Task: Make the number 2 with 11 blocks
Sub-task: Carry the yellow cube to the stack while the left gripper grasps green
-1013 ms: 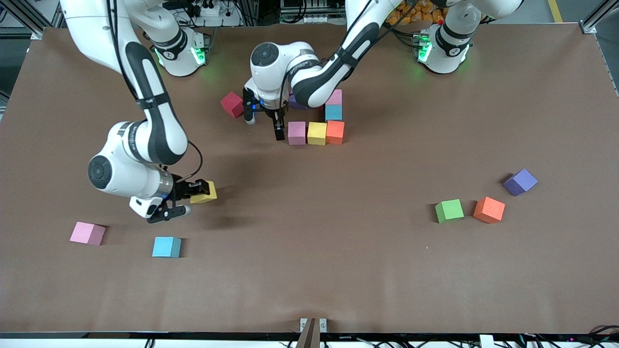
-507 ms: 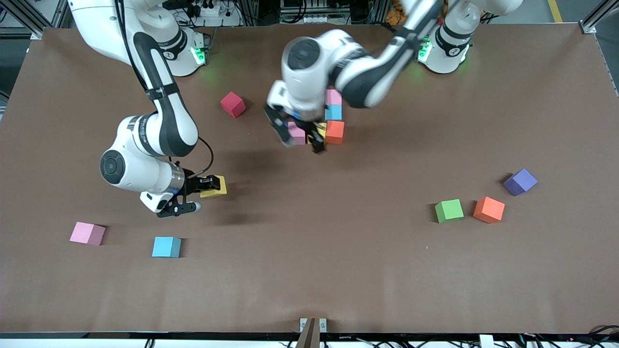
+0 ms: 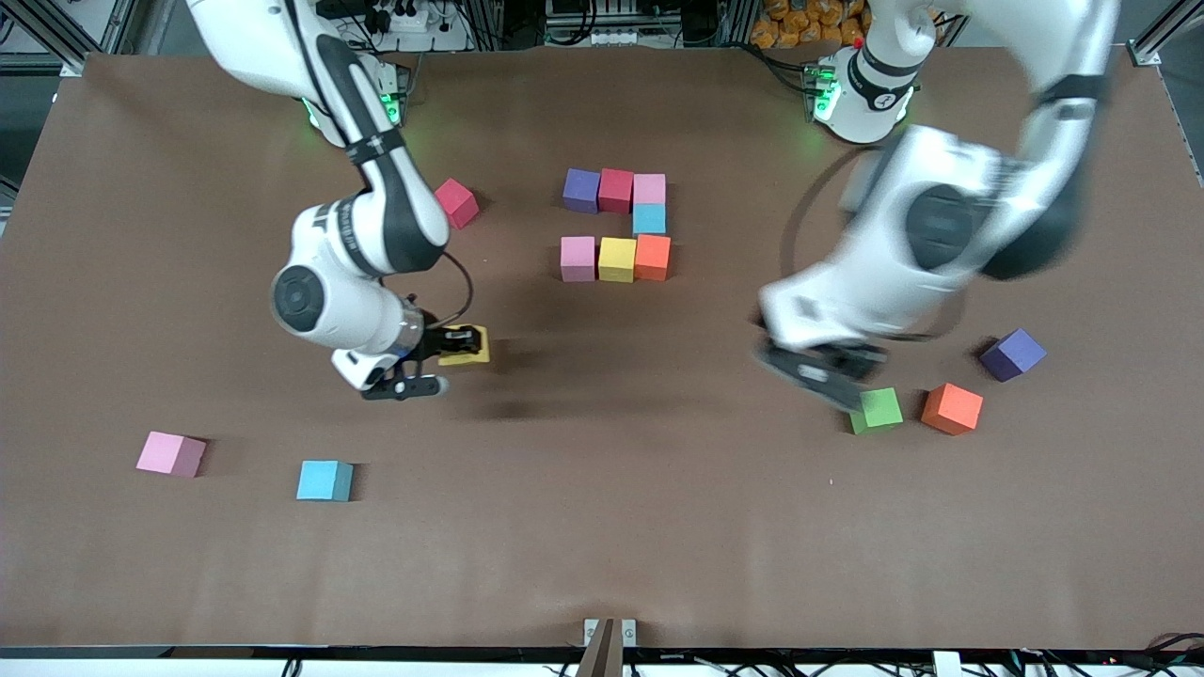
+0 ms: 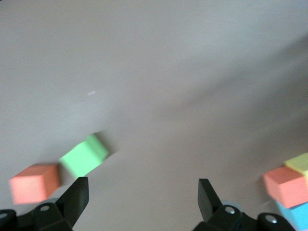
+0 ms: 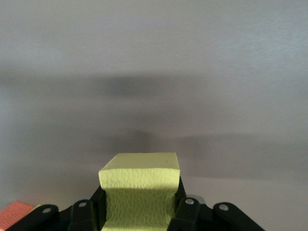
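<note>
Seven blocks form a cluster: purple (image 3: 581,189), red (image 3: 616,189) and pink (image 3: 649,188) in a row, light blue (image 3: 648,218) below the pink one, then pink (image 3: 578,258), yellow (image 3: 617,259) and orange (image 3: 652,257). My right gripper (image 3: 459,350) is shut on a yellow block (image 3: 465,344), which also shows in the right wrist view (image 5: 139,185), and holds it over bare table. My left gripper (image 3: 820,376) is open and empty (image 4: 143,192), high above the table, short of the green block (image 3: 877,410), which also shows in the left wrist view (image 4: 84,155).
Loose blocks: orange (image 3: 952,408) and purple (image 3: 1012,354) near the green one, red (image 3: 456,202) beside the right arm, pink (image 3: 169,453) and light blue (image 3: 324,480) nearer the camera at the right arm's end.
My left arm swung from the cluster toward its own end of the table, rising on the way toward the green block. My right gripper carried the yellow block toward the cluster.
</note>
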Tool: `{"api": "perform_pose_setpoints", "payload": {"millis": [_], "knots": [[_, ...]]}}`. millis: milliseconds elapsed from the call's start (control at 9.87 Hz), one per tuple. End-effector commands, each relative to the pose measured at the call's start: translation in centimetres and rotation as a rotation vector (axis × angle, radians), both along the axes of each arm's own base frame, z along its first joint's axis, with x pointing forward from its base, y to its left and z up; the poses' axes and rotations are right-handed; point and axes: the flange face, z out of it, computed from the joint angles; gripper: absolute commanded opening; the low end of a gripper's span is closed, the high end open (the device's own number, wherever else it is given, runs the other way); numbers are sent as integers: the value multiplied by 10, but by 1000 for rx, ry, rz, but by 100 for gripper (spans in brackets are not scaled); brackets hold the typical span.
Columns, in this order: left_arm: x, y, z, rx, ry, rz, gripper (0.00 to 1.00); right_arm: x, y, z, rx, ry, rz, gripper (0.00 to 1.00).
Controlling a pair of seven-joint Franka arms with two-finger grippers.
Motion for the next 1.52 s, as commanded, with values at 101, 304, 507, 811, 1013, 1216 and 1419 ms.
{"api": "perform_pose_setpoints", "payload": {"millis": [101,304,507,811,1013,1216,1419], "knots": [[2,82,-18,-2,106,240,100,-34,51,2,-38,-58,-78,18],[0,98,-37,65,132,452,100,-54,89,3,-102,-107,-113,18],[-1,123,-69,74,163,496,100,-72,121,1,-138,-161,-152,18],[1,130,-112,57,108,501,100,-92,147,-15,-136,-185,-178,17],[12,124,-141,41,85,485,100,-105,146,-35,-136,-206,-173,17],[17,127,-183,24,95,480,100,-118,153,-46,-144,-203,-177,17],[17,131,-202,15,113,511,100,-132,165,-53,-152,-198,-182,16]]}}
